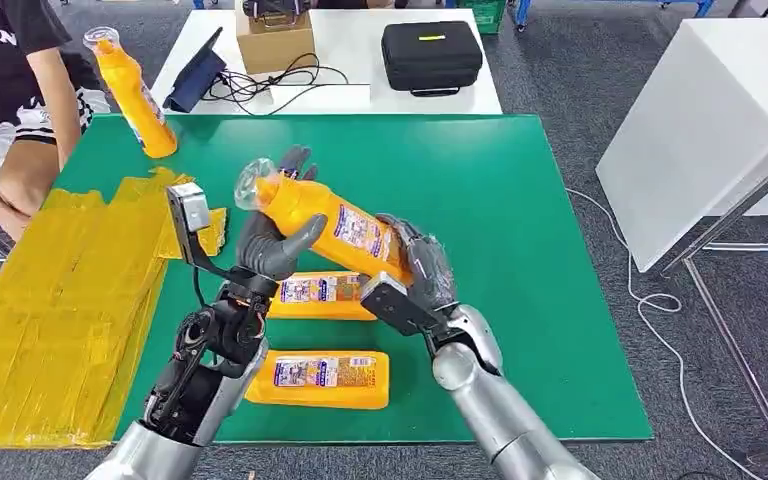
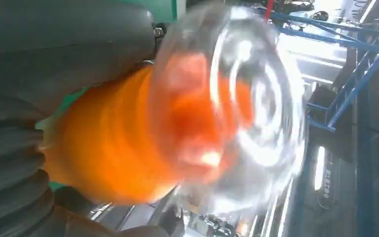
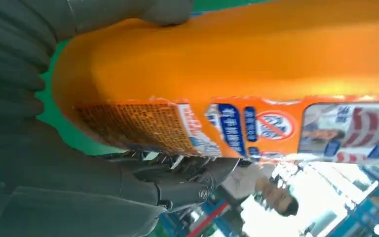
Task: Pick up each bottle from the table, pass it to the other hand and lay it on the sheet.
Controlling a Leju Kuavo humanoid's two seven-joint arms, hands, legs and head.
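Both hands are gripping the stiff, slick-looking orange plastic bottle (image 1: pixel 330 228): left hand (image 1: pixel 278 240) fingers near neck, right hand (image 1: pixel 422 268) at base.

arms: silver tubes, black cabled joints | left hand (image 1: pixel 278 240): grey | right hand (image 1: pixel 422 268): dark grey fingers

A green desk (image 1: pixel 520 250) carried a crumpled yellow sheet (image 1: pixel 60 310) draped over its left edge and two orange bottles (image 1: pixel 325 380) lying flat near the front, one (image 1: pixel 315 295) behind the other.
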